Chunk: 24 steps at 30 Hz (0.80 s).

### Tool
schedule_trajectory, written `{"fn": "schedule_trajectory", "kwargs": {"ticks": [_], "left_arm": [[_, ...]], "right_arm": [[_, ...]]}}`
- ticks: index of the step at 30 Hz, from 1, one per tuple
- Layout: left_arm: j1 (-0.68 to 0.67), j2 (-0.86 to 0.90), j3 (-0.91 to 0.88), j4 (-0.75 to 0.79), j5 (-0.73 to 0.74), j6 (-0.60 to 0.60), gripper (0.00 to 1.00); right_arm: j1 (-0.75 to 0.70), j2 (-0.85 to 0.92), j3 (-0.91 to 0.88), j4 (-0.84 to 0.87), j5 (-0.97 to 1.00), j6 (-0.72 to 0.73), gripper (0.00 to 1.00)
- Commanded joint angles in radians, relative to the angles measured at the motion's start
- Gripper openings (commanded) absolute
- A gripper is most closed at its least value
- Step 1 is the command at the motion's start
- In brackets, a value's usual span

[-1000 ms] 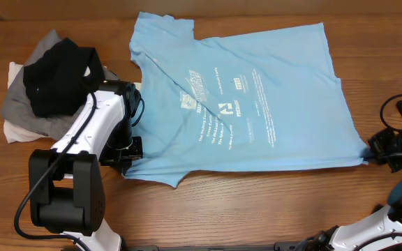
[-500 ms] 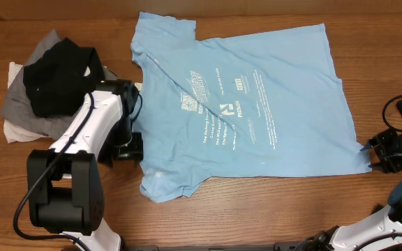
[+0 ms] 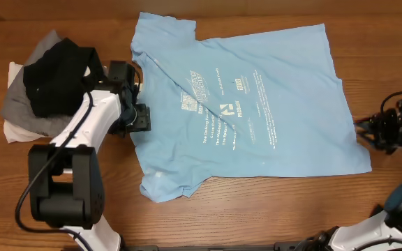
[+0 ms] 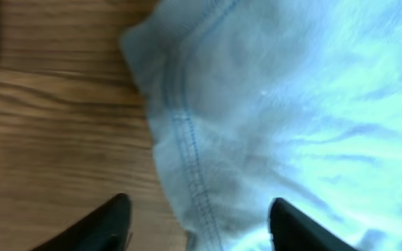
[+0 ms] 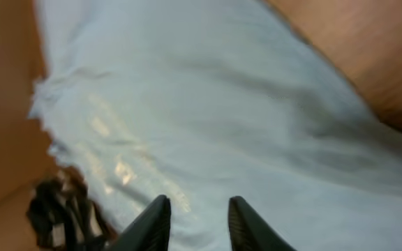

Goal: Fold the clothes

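The light sky-blue T-shirt (image 3: pixel 250 104) of the clothes lies spread flat on the wooden table (image 3: pixel 257 209), white lettering up. My left gripper (image 3: pixel 137 116) is at the shirt's left edge. In the left wrist view this gripper (image 4: pixel 199 224) stands open, its dark fingers (image 4: pixel 107 224) either side of the stitched hem (image 4: pixel 187 153), one over wood and one over cloth. My right gripper (image 3: pixel 363 130) is at the shirt's right edge. In the right wrist view it (image 5: pixel 197 222) is open by a narrow gap over the blue shirt (image 5: pixel 243 118), holding nothing.
A heap of black, grey and white garments (image 3: pixel 51 87) lies at the left, close behind my left arm (image 3: pixel 82 132). Bare wood runs along the front of the table and right of the shirt.
Both grippers let go of the shirt's near corners and opened. The lower edge settled flat. The left gripper moved away along the left edge; the right one moved up the right edge and narrowed.
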Motion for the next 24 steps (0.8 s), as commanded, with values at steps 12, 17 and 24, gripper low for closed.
{"fn": "schedule_trajectory", "kwargs": {"ticks": [12,17,24], "left_arm": [[0.027,0.195,-0.016,-0.126,-0.109,-0.041,0.04],[0.11,0.18,-0.016,-0.198,-0.19,-0.117,0.04],[0.235,0.175,-0.014,-0.23,-0.18,-0.106,0.04]], "right_arm": [[0.142,-0.177,0.027,0.092,-0.094,-0.073,0.13],[0.203,-0.177,0.026,0.09,-0.027,-0.068,0.13],[0.299,-0.177,0.026,0.111,0.155,0.029,0.24]]}}
